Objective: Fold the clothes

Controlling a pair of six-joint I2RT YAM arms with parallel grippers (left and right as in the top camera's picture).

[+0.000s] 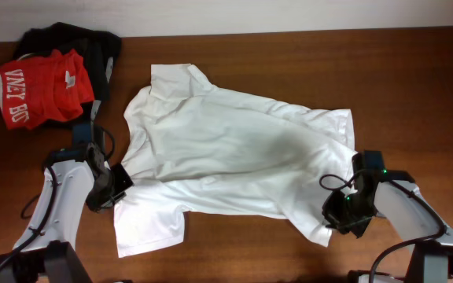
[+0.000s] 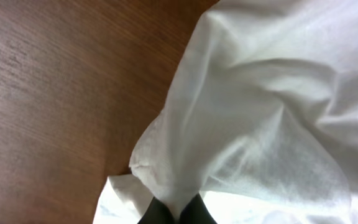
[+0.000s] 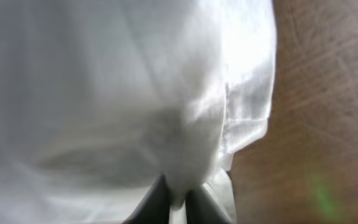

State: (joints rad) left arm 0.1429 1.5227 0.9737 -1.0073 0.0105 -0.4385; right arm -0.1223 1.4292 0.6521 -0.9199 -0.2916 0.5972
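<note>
White T-shirt (image 1: 226,149) lies wrinkled across the table (image 1: 415,71), left end effector (image 1: 121,182) and right end effector (image 1: 338,212) each clamped on a thin pinch at opposite edges; either could slip under pull, skewing the fold.

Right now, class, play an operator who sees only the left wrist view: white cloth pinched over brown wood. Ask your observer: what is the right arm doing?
Observer: The right fingers are shut on a hemmed edge at the right end of the white T-shirt.
Operator: And where on the shirt is my own grip?
Observer: The overhead view shows the left fingers pinching the opposite, left edge. The shirt lies spread and wrinkled between the two arms.
Operator: Is anything else lying around?
Observer: A red shirt with white lettering lies on a black garment at the far left corner of the table.
</note>
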